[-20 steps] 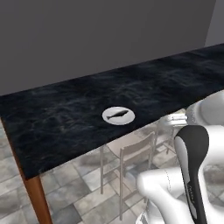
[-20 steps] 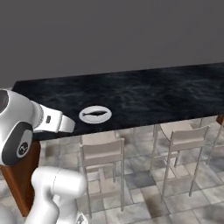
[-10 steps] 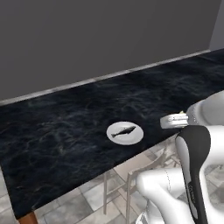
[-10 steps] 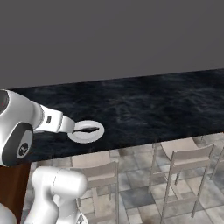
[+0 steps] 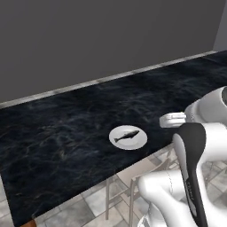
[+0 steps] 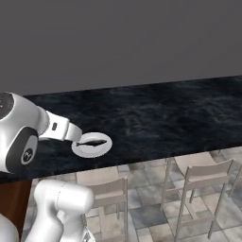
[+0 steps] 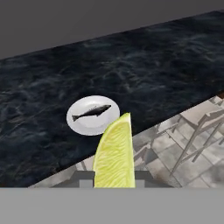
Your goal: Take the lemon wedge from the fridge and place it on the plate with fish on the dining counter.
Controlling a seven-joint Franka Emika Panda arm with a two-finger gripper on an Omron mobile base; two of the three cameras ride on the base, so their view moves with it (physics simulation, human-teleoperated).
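Between the closed jaws sits the lemon wedge (image 7: pixel 114 154), near the plate (image 7: pixel 83 124)

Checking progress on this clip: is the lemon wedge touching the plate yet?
Apart. In the hand view the lemon wedge stands clamped in the gripper, with the counter edge behind it; the plate lies farther off on the dining counter.
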